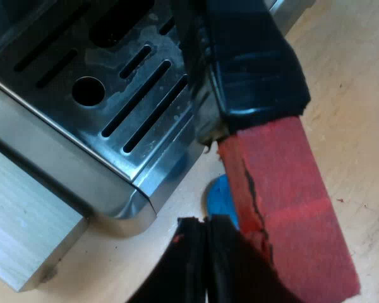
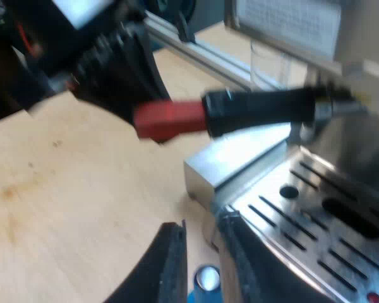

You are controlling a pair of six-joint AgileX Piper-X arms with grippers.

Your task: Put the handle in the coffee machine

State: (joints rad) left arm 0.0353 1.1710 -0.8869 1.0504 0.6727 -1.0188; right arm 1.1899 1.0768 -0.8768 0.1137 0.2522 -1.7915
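Left gripper (image 1: 206,222): our 2 fingers are pressed together with only a slit between them, nothing clamped. The red end (image 1: 284,214) of the handle (image 1: 252,57) lies right against the outer side of 1 finger, not between the 2. Past it the dark part of the handle runs over the corner of the drip tray (image 1: 114,82). A blue tamper (image 1: 216,197) peeks out on the table (image 1: 354,126) under the red end, just beside the tray corner. A brushed metal block (image 1: 25,214) sits against the tray's side.

Right gripper (image 2: 202,224): fingers parted, holding nothing, hanging over the table just off the tray corner, with the tamper below the gap. Farther off, the handle is level in the air above the block, its metal head up at the front of the espresso machine (image 2: 366,158), over the tray. We can't tell whether it's seated or locked. The left gripper is at the red end.
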